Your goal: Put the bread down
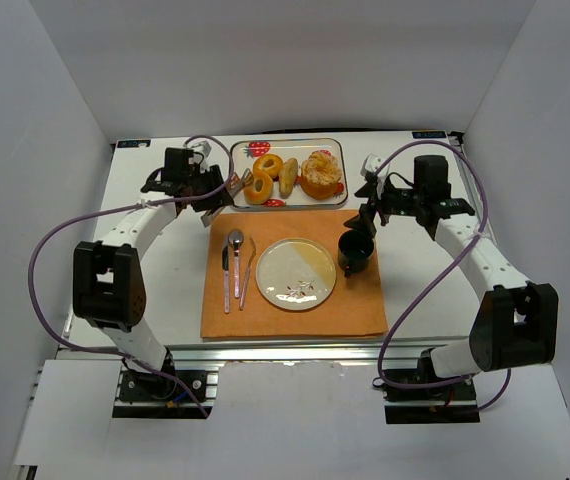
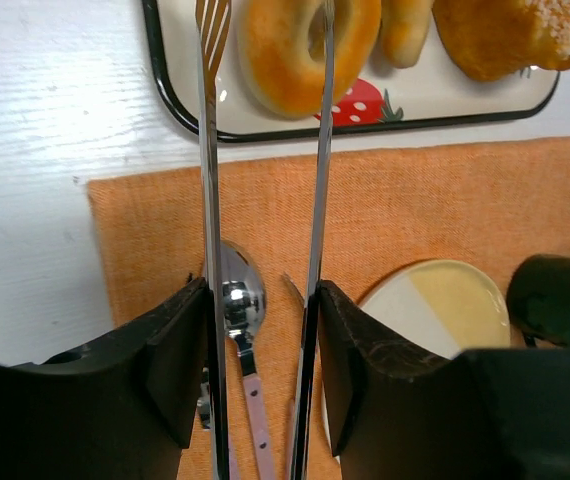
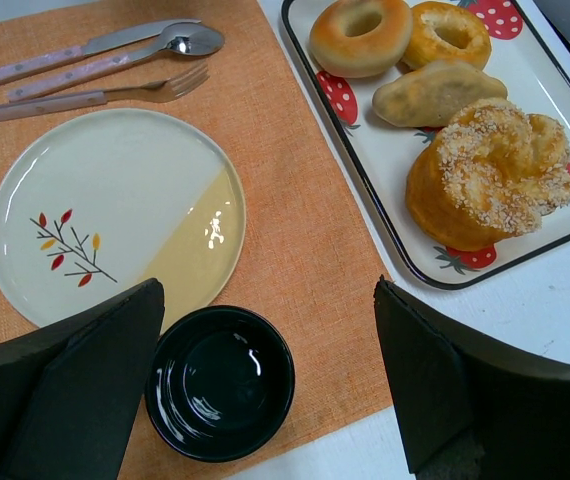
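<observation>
A strawberry-print tray point(image 1: 236, 160) at the back holds two ring-shaped breads point(image 1: 259, 187), an oblong roll point(image 1: 288, 176) and a sesame bun point(image 1: 320, 174). My left gripper point(image 1: 215, 192) is half open around metal tongs point(image 2: 208, 200). The tong blades reach over the nearer ring bread point(image 2: 275, 60), one at its left edge, one over its hole. The round plate point(image 1: 295, 273) lies bare on the orange placemat point(image 1: 355, 305). My right gripper point(image 1: 365, 215) is open and empty above a black cup point(image 3: 220, 395).
A knife, spoon point(image 2: 237, 290) and fork point(image 3: 115, 93) lie on the mat left of the plate point(image 3: 105, 210). The black cup point(image 1: 354, 252) stands at the plate's right. The tray rim point(image 3: 365, 170) borders the mat's far edge. White walls enclose the table.
</observation>
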You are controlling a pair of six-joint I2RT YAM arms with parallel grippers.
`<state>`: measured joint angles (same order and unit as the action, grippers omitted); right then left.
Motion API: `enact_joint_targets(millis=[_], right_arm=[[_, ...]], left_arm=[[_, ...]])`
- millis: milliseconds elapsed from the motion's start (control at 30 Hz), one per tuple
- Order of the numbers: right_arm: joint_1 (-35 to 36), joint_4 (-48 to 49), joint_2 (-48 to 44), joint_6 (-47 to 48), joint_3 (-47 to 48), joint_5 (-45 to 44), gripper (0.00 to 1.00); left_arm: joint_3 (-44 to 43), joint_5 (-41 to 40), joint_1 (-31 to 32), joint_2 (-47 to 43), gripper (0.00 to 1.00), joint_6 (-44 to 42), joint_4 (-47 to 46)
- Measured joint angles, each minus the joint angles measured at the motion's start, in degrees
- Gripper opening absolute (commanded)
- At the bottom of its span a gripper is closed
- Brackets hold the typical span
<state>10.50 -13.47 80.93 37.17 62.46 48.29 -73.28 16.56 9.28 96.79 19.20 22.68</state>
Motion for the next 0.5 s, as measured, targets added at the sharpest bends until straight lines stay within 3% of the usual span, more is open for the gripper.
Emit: enact_joint_targets(millis=[200,500], right_arm=[[0.0,0.0,0.0,-0.2,-0.1,0.1,0.89],[0.0,0.0,0.0,-0.4,-0.1,0.2,0.89]], left_arm=[[-2.7,-4.0,1.0,0.3,0.56,-3.3,1.6],[-3.3,-2.8,1.9,3.4,0.57,-6.0,2.5]])
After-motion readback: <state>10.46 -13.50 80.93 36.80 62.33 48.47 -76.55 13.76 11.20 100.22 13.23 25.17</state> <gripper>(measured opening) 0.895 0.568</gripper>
